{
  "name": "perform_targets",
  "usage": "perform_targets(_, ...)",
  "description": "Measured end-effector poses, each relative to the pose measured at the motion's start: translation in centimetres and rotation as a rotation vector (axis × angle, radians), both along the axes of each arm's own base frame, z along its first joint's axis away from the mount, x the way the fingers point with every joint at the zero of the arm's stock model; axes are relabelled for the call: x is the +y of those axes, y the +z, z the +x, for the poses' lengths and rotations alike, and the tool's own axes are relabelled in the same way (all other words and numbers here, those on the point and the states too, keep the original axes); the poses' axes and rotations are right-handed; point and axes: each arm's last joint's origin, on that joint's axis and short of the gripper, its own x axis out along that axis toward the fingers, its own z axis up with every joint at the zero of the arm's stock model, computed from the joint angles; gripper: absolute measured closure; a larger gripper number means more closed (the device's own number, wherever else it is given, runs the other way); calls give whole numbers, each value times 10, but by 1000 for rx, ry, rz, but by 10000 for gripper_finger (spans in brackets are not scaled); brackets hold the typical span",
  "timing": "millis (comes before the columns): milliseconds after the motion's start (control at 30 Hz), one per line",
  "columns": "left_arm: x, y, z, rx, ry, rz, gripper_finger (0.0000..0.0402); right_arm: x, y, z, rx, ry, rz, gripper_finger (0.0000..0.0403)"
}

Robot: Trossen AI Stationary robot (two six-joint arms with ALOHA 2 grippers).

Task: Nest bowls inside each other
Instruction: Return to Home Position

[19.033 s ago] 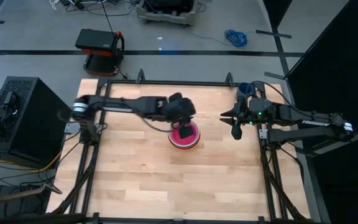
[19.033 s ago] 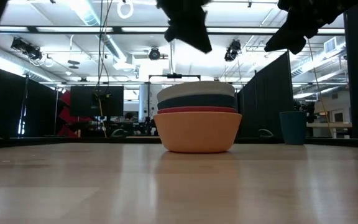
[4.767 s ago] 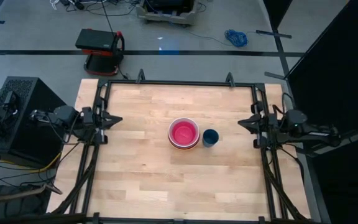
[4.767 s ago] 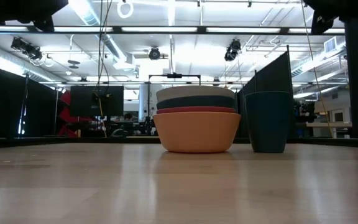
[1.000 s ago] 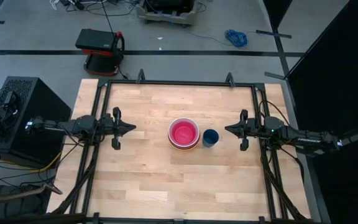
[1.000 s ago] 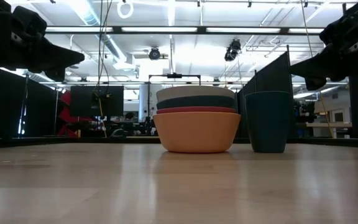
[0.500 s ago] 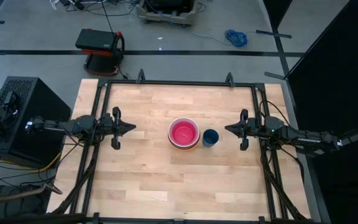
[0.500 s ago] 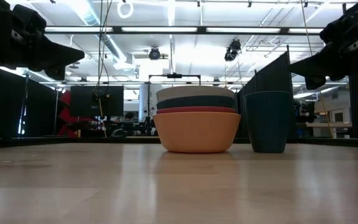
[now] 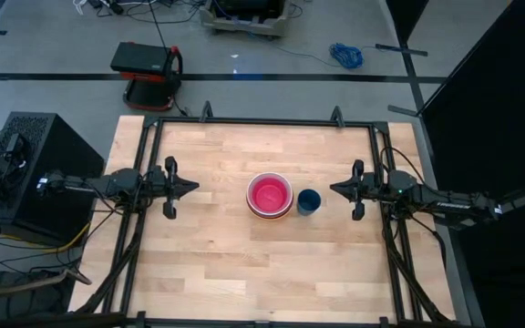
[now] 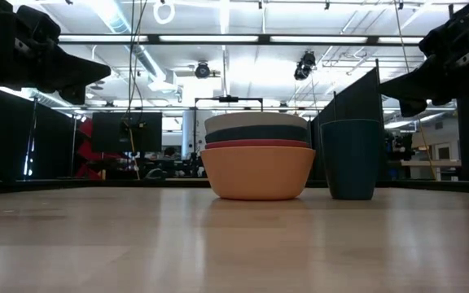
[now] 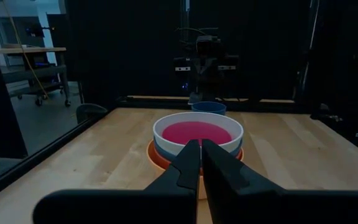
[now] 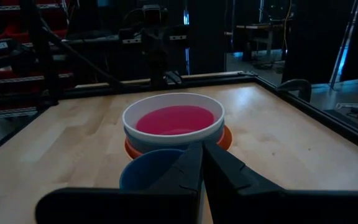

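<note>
The bowls stand nested in one stack (image 9: 270, 195) at the table's middle: orange at the bottom (image 10: 258, 172), then red, teal-blue and white, with the magenta-pink one (image 11: 195, 132) inside on top. The orange bowl's base rests on the wood. My left gripper (image 9: 196, 187) hovers shut at the table's left edge, pointing level at the stack. My right gripper (image 9: 332, 189) hovers shut at the right edge, also pointing level at it. Both show shut in their wrist views (image 11: 200, 163) (image 12: 202, 163).
A dark blue cup (image 9: 309, 201) stands upright just right of the stack, between it and my right gripper. A black rail frame (image 9: 262, 121) runs along the table's far, left and right edges. Bare wood lies toward the near edge (image 9: 262, 273).
</note>
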Motion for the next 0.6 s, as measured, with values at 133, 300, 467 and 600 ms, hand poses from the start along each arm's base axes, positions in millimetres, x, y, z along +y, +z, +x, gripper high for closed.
perform_targets(133,0,0,0,0,0,0,398,0,0,0,0,0,0,403)
perform_targets(300,0,0,0,0,0,0,398,0,0,0,-1,0,0,403)
perform_targets(467,0,0,0,0,0,0,398,0,0,0,-1,0,0,403)
perform_targets(600,0,0,0,0,0,0,395,0,0,0,0,1,0,403)
